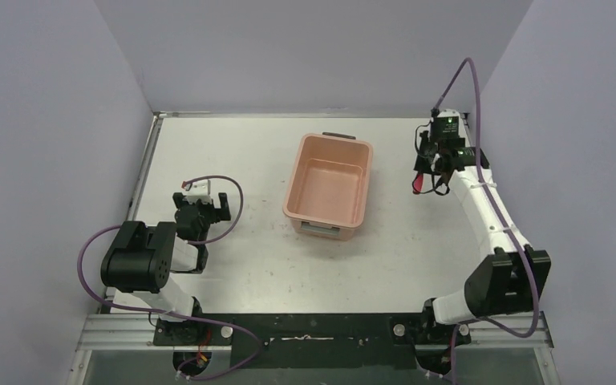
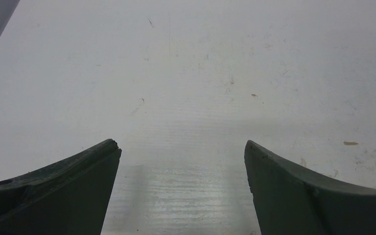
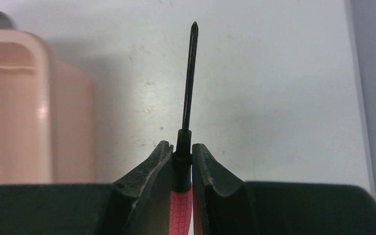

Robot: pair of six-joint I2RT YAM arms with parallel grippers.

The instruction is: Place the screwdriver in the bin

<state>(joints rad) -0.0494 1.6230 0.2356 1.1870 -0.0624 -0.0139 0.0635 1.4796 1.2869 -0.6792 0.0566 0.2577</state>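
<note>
Screwdriver [image 3: 187, 98] is looking light and stiff; your right end effector [image 3: 181, 147] is pinching its collar (left end effector [image 2: 181, 144] is hanging open), so you're risking a pivot.

The bin [image 1: 294, 174] is smooth salmon-pink plastic with a soft sheen. The screwdriver [image 3: 188, 105] has a red grid-textured handle and a slim matt black shaft. The white surface [image 2: 200, 73] is matt and lightly scuffed.
</note>
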